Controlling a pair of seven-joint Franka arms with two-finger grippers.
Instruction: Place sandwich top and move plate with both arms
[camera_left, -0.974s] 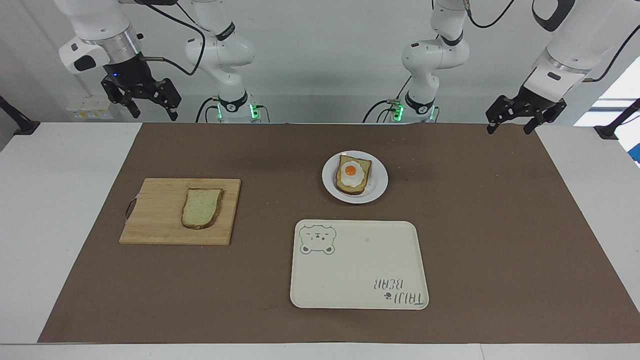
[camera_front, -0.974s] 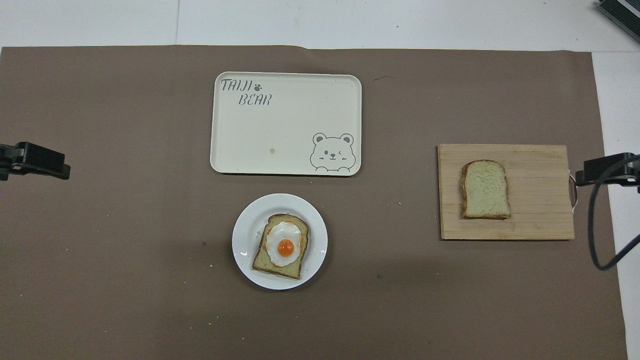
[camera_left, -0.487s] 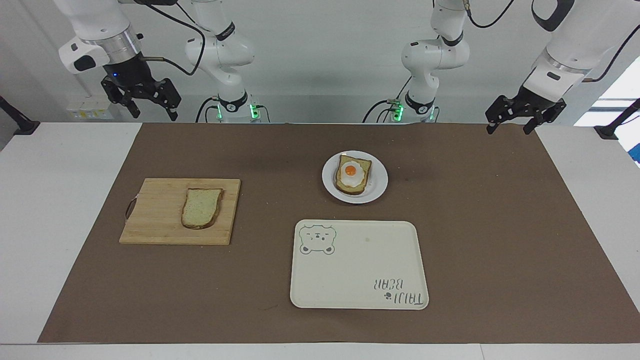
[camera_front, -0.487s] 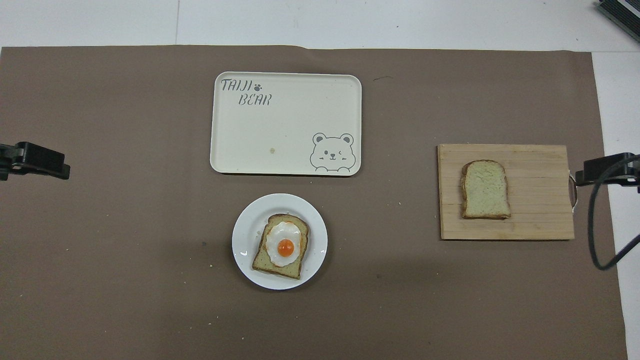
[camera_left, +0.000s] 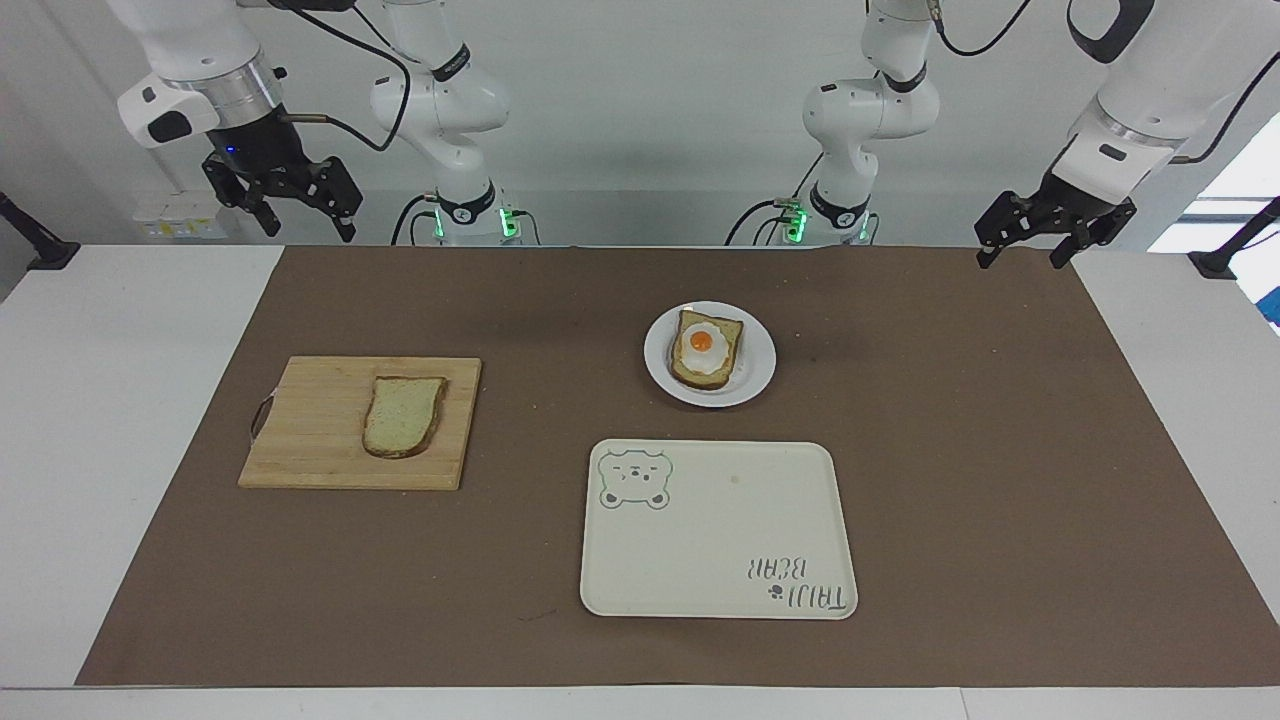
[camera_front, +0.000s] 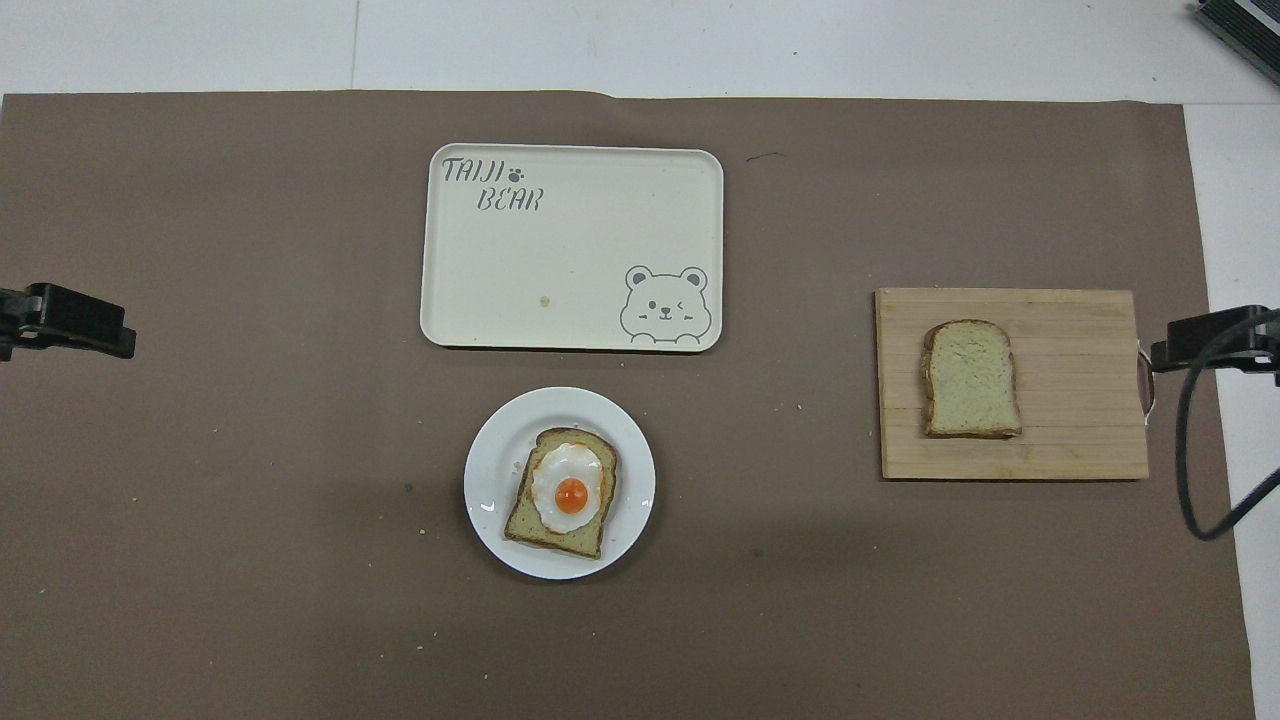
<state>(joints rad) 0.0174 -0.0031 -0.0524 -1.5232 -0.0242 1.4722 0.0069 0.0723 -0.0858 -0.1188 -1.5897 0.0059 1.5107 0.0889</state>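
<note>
Plainly speckled, brown-crusted sandwich top (camera_left: 403, 416) lies flat; both hands (camera_left: 297, 212) (camera_left: 1030, 244) spread, holding nothing

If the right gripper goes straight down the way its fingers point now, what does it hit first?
Probably the cutting board or the sandwich top on it. The right gripper hangs open, pointing down, at the right arm's end of the table, high above the cutting board. The cutting board with the sandwich top lies below, on that line; depth is uncertain.

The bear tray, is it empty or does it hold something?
Empty. The bear tray shows only its printed bear and lettering; nothing lies on it.
</note>
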